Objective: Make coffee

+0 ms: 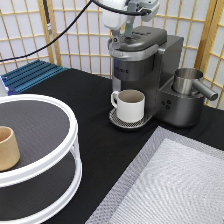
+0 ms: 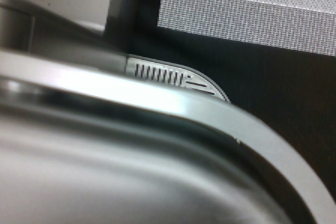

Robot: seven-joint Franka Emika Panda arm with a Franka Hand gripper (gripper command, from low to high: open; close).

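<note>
Hovering over the coffee machine [image 1: 142, 75], the gripper [image 1: 121, 36] sits right at the machine's closed silver lid; whether its fingers are apart or together cannot be told. A white mug [image 1: 130, 104] stands on the machine's drip tray [image 1: 116, 119], under the spout. The coffee pod shows in neither view. Well apart from the machine, a tan cup [image 1: 8, 148] rests on a two-tier white stand [image 1: 62, 150].

Mug [image 1: 131, 104] on drip tray under coffee machine [image 1: 150, 70], hand [image 1: 121, 35] atop its lid, tiered stand [image 1: 37, 150] at exterior view's left
</note>
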